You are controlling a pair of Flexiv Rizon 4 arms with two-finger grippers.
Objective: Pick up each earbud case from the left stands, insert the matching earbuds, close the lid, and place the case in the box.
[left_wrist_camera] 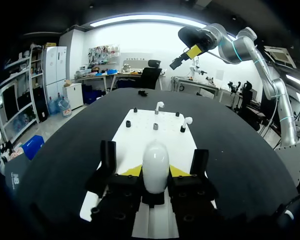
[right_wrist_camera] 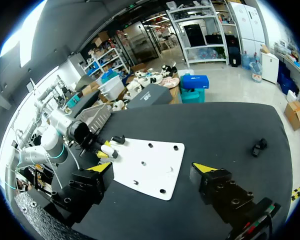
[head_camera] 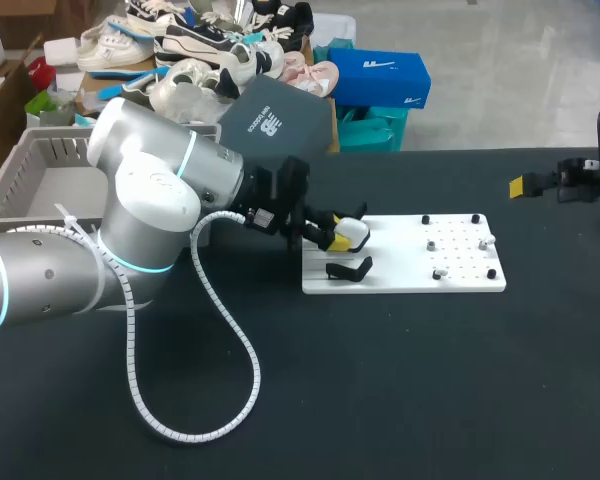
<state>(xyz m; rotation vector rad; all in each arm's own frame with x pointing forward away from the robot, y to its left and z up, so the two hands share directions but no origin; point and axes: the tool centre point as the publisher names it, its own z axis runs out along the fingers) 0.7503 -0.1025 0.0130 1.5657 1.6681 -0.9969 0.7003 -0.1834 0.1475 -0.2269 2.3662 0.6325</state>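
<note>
Our left gripper (left_wrist_camera: 155, 174) clamped on earbud case (left_wrist_camera: 155, 159), yellow tips pressing it from both sides. Case white, smooth, glossy, rounded like egg. It sits at left end of white board (left_wrist_camera: 140, 127), just beside black stand (head_camera: 349, 268); whether it rests on own stand, we cannot tell. Two white earbuds (left_wrist_camera: 159, 106) upright on pegs at board's other end. Our right gripper (right_wrist_camera: 150, 169) spread wide, holding nothing, above dark table (head_camera: 400, 400), well apart from board.
</note>
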